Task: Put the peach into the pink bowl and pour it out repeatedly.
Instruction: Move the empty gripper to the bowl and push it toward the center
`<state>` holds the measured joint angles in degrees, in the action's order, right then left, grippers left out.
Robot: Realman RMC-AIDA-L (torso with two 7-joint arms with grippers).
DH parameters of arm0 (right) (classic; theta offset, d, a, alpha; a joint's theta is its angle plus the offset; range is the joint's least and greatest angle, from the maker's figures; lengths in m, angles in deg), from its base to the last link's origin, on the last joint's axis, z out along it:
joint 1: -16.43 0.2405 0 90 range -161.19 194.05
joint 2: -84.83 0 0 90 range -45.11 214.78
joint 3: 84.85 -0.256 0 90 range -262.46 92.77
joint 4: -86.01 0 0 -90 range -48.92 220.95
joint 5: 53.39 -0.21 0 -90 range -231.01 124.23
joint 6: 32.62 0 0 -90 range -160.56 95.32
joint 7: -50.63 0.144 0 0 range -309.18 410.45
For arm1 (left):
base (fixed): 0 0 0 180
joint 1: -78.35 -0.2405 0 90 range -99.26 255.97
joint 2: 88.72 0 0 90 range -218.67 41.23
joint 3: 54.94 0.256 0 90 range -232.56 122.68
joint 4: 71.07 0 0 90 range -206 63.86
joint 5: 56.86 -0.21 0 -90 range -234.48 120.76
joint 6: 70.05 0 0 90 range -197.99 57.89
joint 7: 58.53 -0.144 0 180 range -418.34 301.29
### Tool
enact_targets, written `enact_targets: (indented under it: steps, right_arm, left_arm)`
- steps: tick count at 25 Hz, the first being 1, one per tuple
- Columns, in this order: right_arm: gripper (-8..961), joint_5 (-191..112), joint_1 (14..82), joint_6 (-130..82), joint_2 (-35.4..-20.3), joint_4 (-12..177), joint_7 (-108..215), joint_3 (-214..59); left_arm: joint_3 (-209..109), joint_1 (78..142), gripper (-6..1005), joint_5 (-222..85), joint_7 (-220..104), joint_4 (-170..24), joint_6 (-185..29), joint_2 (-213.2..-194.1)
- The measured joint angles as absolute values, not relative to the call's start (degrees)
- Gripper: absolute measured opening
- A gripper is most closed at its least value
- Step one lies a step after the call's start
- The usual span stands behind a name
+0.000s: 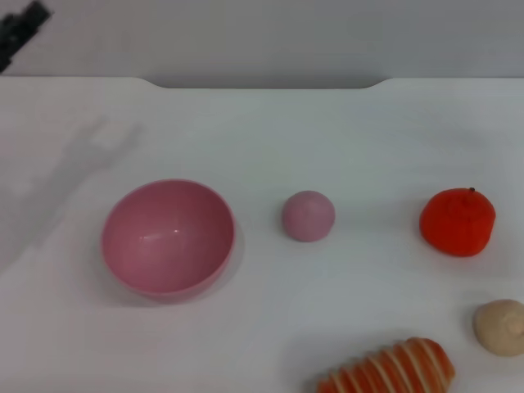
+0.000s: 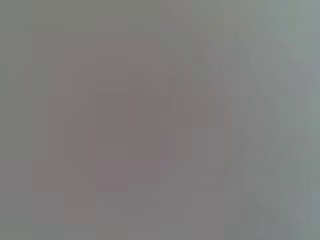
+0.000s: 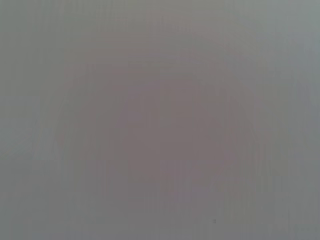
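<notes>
Head view of the work surface with both task objects at rest. The small, matte, pale-pink roundish toy peach (image 1: pixel 309 215) sits on the white table (image 1: pixel 270 131), just beside the smooth, glossy, deep pink plastic bowl (image 1: pixel 168 237) but apart from it; the bowl stands upright and holds nothing. Only a dark part at the far corner of the table shows of the left pincer (image 1: pixel 20 29), which is open. The right pincer is out of view, and both wrist views show only a featureless grey field. Relative to the left pincer, the bowl lies nearer and the peach beyond the bowl, well apart from the pincer. Farther off again are a larger orange-red round toy fruit (image 1: pixel 458 222), a beige lumpy ball (image 1: pixel 500 327) and an orange-and-white striped oblong toy (image 1: pixel 393 370). By this layout, no peach has yet been placed. Likely hazards: the left pincer would pass close behind the bowl to reach the peach, and a low path could knock or slide the light bowl. The round peach may roll away if it is pinched off-centre. The orange-red fruit could be mistaken for the target. Since the wrist views give no close guidance, the descent must rely on the head view alone.
</notes>
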<state>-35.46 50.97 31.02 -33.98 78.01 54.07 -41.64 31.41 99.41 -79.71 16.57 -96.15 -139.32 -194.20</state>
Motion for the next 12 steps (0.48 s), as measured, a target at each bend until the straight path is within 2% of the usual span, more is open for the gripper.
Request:
enact_targets:
  steps: [3,6,8,12]
  right_arm:
    - [477,-35.46,51.07,31.01,-34.00,78.02,54.09,-41.62]
    - [476,-35.46,51.17,31.00,-34.00,78.03,54.18,-41.60]
    - [475,-35.46,51.21,31.00,-34.00,78.02,54.20,-41.63]
    - [477,-35.46,51.16,30.99,-34.00,78.02,54.22,-41.63]
  left_arm:
    - [28.96,101.64,828,-97.40,30.62,-103.36,-140.03,-190.57]
    - [22.98,105.27,828,-118.49,44.87,-107.96,-143.87,-188.98]
    - [17.71,107.71,828,-133.09,52.10,-111.50,-147.94,-189.44]
    - [12.99,109.95,826,-155.16,64.89,-121.60,-151.07,-191.93]
